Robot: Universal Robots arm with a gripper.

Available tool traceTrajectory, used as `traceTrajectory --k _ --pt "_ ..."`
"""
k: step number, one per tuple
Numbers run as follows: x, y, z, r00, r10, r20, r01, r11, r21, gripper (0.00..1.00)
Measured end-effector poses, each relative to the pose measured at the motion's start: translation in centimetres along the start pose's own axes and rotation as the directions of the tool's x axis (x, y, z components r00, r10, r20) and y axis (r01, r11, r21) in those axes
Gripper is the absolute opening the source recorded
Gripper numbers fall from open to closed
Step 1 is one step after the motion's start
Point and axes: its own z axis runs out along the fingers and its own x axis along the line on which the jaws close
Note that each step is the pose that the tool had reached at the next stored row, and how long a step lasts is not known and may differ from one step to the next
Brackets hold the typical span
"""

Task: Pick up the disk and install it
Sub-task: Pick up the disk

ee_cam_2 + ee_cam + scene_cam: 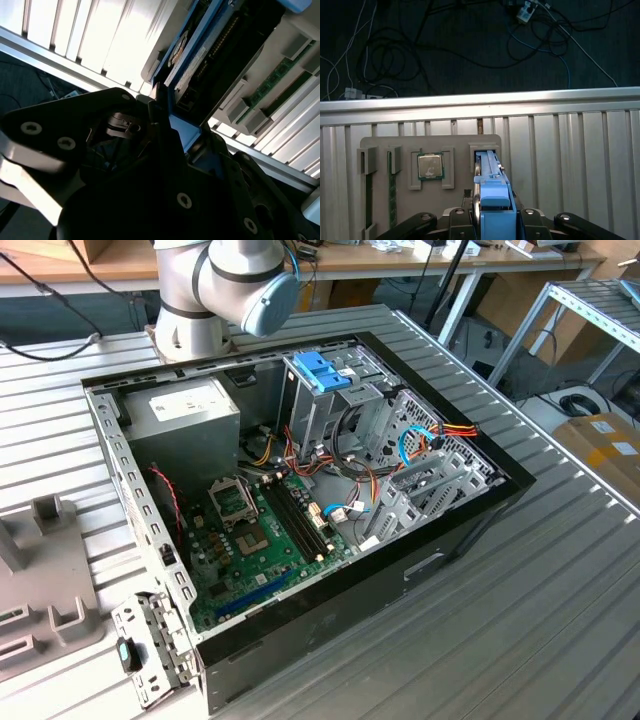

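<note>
The disk [493,197] seen edge-on, flat faces mostly hidden, blue plastic frame, black jaws clamped on its near end, far end at a slot in the grey moulded holder [460,142], seated or lifted unclear, ribbed metal worktop [560,150] beneath.

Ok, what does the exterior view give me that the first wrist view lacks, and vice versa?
Exterior view: the open computer case with its motherboard, grey power supply and blue-handled drive cage, plus the arm. First wrist view: the gripper shut on the disk, which stands on edge in a slot of the grey fixture tray, a processor chip in a pocket beside it. Both: the ribbed metal table and that tray.
</note>
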Motion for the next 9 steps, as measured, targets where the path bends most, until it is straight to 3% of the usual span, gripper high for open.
traceTrajectory --k 9 --pt "-0.03 0.04 -1.00 1.0000 0.000 0.0001 0.000 1.0000 -0.0001 0.37"
